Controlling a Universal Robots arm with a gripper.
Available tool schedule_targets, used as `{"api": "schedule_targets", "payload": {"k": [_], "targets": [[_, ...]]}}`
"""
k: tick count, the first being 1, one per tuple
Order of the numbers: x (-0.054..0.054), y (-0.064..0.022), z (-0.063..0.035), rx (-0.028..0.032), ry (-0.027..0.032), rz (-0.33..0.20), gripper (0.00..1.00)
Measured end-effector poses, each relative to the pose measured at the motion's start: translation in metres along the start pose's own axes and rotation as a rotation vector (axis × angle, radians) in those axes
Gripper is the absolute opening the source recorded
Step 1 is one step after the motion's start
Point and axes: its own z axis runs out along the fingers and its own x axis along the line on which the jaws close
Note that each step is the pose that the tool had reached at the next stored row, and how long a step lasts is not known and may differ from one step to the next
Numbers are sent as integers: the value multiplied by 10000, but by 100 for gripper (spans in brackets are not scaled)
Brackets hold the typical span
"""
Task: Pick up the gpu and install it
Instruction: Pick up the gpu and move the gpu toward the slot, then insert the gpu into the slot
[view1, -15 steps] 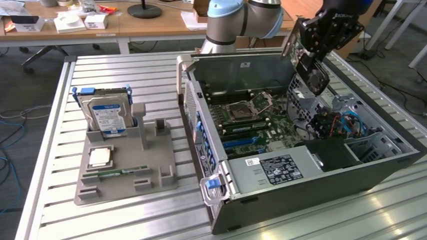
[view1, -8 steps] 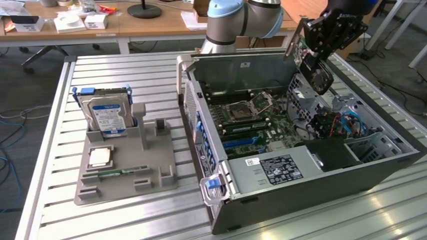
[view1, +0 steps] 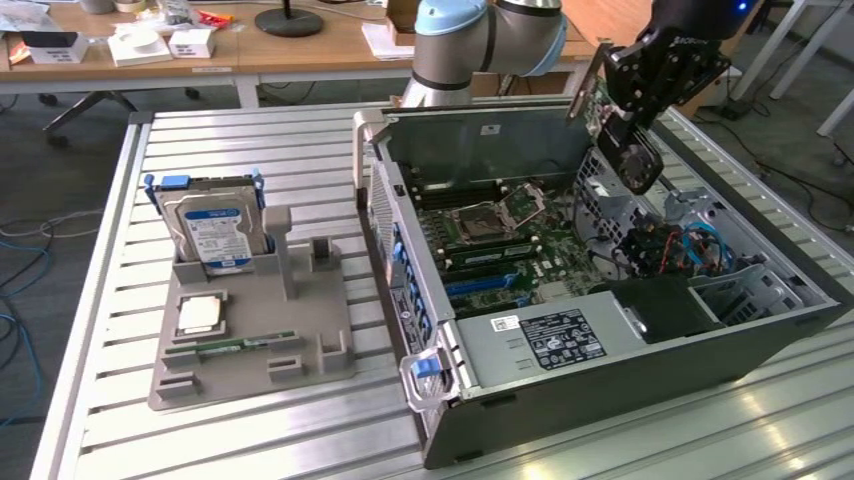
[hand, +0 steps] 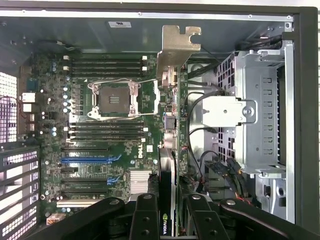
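The gpu (hand: 172, 125) shows a silver bracket and a dark body (a green logo patch sits beside the black pincer (hand: 172, 220)). The motherboard (hand: 100, 140) is green, with blue slots (hand: 87, 161). The hard drive (view1: 214, 232) has a blue-and-white label and a blue frame. Its holder (view1: 247, 355) is plain grey, and the counter (view1: 200, 440) is silver and ribbed.
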Motion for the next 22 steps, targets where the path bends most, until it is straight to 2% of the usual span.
{"api": "schedule_targets", "payload": {"k": [22], "targets": [[-24,0,5,-1,5,-59,26]]}}
